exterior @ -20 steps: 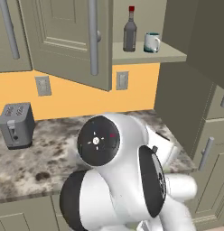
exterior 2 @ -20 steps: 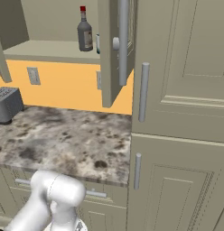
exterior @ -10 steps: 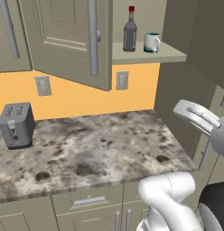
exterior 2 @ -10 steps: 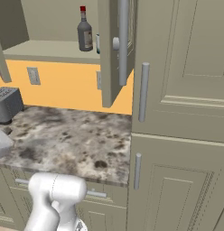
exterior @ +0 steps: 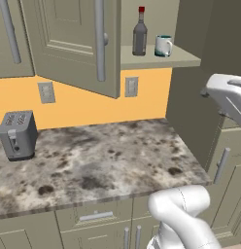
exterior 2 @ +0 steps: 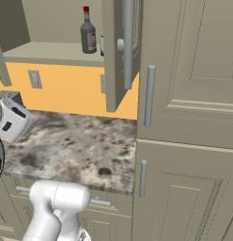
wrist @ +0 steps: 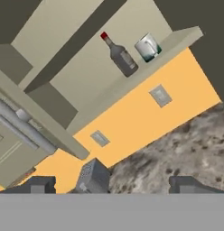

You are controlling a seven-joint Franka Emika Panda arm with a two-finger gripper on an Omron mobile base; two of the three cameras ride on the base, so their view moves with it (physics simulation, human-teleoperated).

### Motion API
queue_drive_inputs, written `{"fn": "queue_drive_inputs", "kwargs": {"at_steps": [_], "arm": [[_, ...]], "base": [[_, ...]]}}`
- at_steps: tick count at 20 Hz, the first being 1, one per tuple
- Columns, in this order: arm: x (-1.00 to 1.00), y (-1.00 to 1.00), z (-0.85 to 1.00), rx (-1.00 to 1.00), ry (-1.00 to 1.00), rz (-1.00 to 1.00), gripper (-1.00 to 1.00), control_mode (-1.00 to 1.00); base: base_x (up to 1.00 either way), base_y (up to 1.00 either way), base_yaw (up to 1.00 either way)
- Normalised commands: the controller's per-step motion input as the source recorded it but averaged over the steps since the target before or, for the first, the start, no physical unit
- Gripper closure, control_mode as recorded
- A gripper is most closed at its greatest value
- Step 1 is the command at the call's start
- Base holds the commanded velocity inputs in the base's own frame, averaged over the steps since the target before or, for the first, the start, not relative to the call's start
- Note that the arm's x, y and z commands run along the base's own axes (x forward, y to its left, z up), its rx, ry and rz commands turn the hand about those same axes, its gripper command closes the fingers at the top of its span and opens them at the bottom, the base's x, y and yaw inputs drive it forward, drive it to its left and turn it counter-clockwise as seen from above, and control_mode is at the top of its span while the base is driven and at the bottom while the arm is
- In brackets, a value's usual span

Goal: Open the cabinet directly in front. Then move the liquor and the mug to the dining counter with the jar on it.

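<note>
Standing upright, liquor point(exterior: 139, 33), red cap topmost, beside mug point(exterior: 163, 45)

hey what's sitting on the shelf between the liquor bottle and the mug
Nothing. In the left base view the liquor and the mug stand side by side with bare cabinet shelf between them.

Kitchen: marble worktop point(exterior: 93, 160), toaster point(exterior: 16, 134) (grey), wall cabinet point(exterior: 69, 44), drawers point(exterior: 95, 215).
</note>
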Motion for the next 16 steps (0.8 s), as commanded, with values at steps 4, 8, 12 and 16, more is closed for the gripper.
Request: {"fn": "queue_drive_inputs", "kwargs": {"at_steps": [4, 8, 12, 16], "arm": [[0.82, 0.0, 0.15, 0.05, -0.08, 0.19, -1.0, -1.0], [0.96, 0.16, 0.0, 0.0, -0.1, 0.14, -1.0, -1.0], [1.0, 0.29, 0.0, 0.02, -0.1, 0.15, -1.0, -1.0], [0.99, 0.69, 0.0, 0.03, -0.05, 0.22, -1.0, -1.0]], "base": [[0.0, 0.0, 0.0], [0.0, 0.0, 0.0], [0.0, 0.0, 0.0], [0.0, 0.0, 0.0]]}}
